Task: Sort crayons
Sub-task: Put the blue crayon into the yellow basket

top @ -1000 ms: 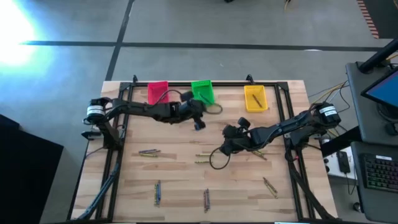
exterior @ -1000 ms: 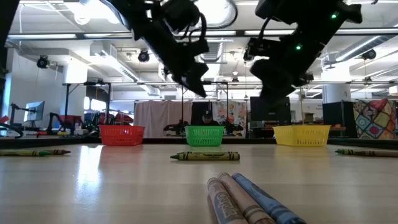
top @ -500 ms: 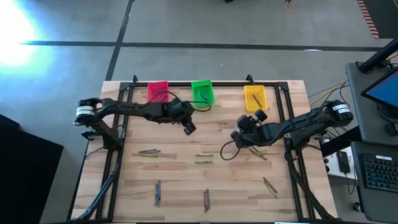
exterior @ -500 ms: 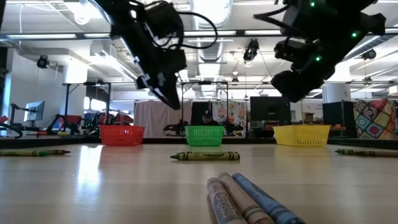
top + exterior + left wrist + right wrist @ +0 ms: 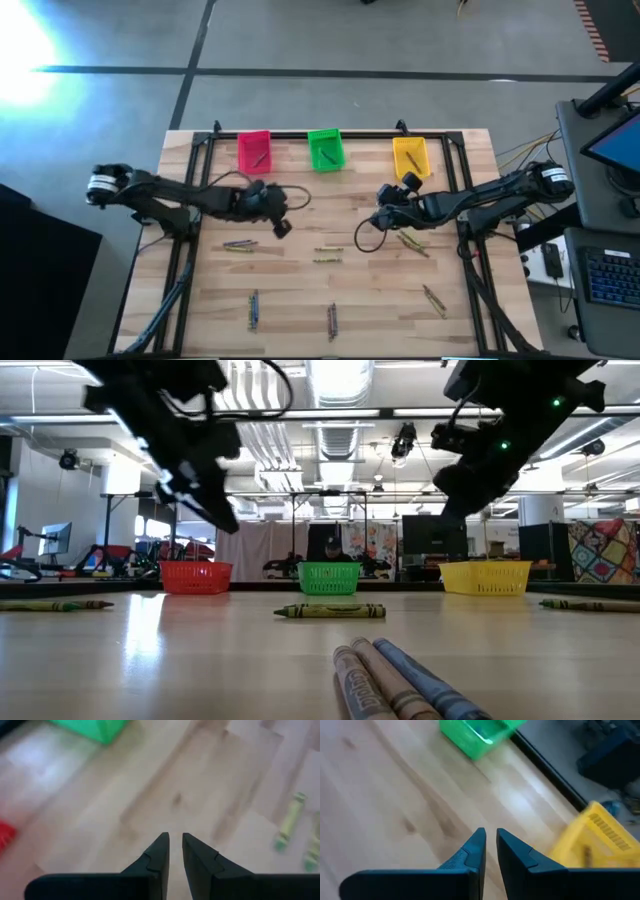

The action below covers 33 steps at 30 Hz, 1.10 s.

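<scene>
Lying on pale wood planks, thin crayons (image 5: 329, 250).

We see three crayons (image 5: 405, 682) lying together nearest to us, one olive crayon (image 5: 330, 610) further, and red basket (image 5: 195, 576), green basket (image 5: 329, 578), yellow basket (image 5: 485, 576) behind it.

The left end effector (image 5: 283, 229) has drawn back from beside the green bin (image 5: 325, 149) toward the desk's left half. The right end effector (image 5: 383, 196) has shifted toward the yellow bin (image 5: 410, 158).
</scene>
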Tool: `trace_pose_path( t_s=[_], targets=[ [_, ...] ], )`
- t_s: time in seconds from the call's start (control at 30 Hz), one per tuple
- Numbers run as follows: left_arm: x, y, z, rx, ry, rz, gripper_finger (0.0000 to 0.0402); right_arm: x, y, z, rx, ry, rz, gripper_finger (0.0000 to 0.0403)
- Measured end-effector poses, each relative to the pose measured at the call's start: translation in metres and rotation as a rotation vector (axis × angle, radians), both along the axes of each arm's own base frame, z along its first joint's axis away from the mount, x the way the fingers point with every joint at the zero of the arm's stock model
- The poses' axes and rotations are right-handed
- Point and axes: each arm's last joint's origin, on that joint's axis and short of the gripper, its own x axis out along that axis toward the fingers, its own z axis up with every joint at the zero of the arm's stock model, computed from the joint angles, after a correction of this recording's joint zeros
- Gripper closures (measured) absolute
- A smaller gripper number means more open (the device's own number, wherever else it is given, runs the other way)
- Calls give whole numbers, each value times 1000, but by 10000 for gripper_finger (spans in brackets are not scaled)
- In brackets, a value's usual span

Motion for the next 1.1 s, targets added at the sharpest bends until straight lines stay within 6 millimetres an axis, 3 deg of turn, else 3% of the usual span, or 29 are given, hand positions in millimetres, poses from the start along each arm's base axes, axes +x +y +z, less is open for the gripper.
trace_pose_path(
  t_s=[0.17, 0.33, 0.57, 0.8, 1.1],
  targets=[
    [-32, -12, -8, -68, 10, 29, 366, 11, 0, 5, -20, -124, -16, 365],
    [-50, -11, -21, -81, 34, 44, 366, 19, -6, 17, 5, -207, -42, 365],
    [-51, -11, -33, -86, 55, 44, 366, 23, -21, 18, 54, -227, -88, 363],
    [-53, -19, -40, -341, 121, -11, 366, 29, -39, 4, 4, -120, -94, 340],
    [-63, -23, -38, -397, 259, 73, 352, 28, -63, 2, 12, -100, -113, 339]
  ],
)
